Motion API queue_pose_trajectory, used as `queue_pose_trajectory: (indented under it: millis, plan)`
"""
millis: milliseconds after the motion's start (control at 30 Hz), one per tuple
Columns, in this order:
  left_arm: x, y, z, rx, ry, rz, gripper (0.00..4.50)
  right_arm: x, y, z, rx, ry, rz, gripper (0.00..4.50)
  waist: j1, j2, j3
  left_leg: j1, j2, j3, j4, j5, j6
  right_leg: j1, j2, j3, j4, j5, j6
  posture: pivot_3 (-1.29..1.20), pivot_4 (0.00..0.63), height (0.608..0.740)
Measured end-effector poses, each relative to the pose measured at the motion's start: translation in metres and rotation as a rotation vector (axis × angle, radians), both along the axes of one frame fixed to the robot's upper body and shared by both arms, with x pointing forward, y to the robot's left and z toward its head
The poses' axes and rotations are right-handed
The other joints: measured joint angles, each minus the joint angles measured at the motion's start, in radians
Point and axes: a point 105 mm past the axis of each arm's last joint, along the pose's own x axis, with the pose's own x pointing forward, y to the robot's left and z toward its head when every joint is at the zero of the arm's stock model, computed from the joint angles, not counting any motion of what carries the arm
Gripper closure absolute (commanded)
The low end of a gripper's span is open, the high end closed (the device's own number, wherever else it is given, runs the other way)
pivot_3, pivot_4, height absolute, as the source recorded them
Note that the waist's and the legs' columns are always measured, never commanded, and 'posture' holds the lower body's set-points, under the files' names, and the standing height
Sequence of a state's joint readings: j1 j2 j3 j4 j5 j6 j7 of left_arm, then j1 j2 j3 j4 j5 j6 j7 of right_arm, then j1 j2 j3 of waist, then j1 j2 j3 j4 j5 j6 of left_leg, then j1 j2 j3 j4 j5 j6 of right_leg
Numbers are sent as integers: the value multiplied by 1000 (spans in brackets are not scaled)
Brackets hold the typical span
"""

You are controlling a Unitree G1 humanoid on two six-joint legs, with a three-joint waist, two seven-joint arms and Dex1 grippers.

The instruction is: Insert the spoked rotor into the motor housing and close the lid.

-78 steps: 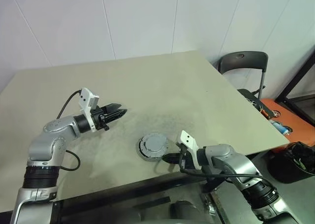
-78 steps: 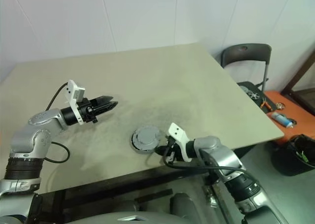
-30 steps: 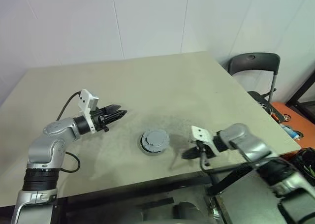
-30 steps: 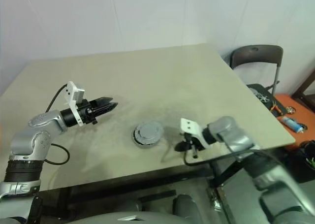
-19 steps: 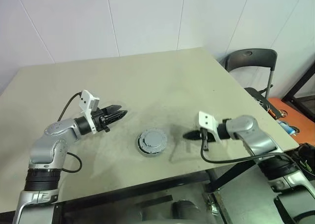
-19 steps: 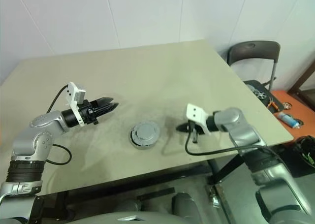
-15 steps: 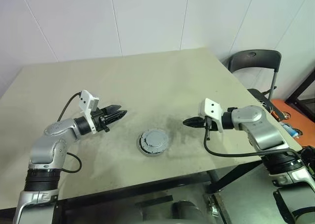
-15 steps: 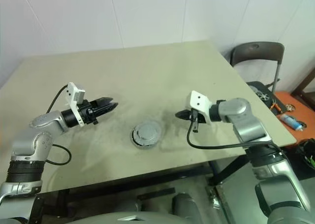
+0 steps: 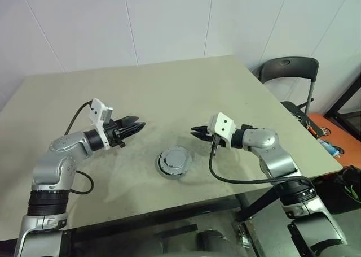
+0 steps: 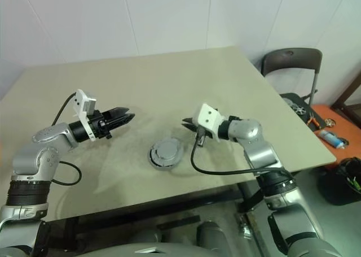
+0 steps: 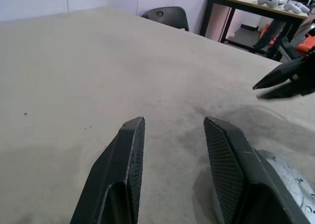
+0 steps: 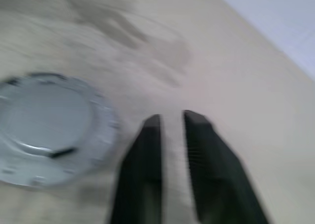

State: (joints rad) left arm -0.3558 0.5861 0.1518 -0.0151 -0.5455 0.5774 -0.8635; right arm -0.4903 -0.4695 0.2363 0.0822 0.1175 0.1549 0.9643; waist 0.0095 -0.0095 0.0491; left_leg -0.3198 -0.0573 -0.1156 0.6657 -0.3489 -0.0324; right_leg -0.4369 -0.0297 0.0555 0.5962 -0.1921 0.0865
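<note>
Grey lid (image 9: 176,162) lay flat atop the housing, below and between both empty grippers: right gripper (image 9: 196,133) nearer (jaws slightly parted), left gripper (image 9: 135,125) spread.

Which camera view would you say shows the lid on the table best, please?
The left eye view: the whole lid lies unobstructed on the table, between both arms. The right eye view matches it; the right wrist view shows it blurred, the left wrist view only an edge.

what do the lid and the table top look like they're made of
Lid: probably metal, with a dull grey-silver finish and a soft sheen on its flat face; small marks ring its rim. Table: a matte beige top, perhaps laminate or painted board, with dark scuffed smudges near the lid and no visible grain.
</note>
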Motion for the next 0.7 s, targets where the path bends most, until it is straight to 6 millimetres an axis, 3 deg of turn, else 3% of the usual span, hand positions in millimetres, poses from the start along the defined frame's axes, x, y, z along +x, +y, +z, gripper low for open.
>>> queue_pose_trajectory:
  millis: [67,233,533,700]
  plan:
    - [0,0,0,-1,5,-1,2457,-10,5,-8,18,112,67,2268,0,0,0,0,0,0,0,0,0,0,0,0,0,0,0,0,0,740]
    - [0,2,0,3,19,0,2457,-23,12,-20,0,245,154,2268,-3,0,0,1,0,0,0,0,0,0,1,0,1,0,-1,0,0,740]
    - [-3,2,7,6,1,2,2457,-23,29,-18,25,241,215,2268,-7,0,0,0,0,0,0,1,-1,0,1,0,1,1,-1,0,0,740]
    - [-4,5,7,7,4,13,2457,-14,26,-20,6,201,187,770,-6,0,0,1,0,0,0,1,-1,0,1,0,2,1,-1,0,0,740]
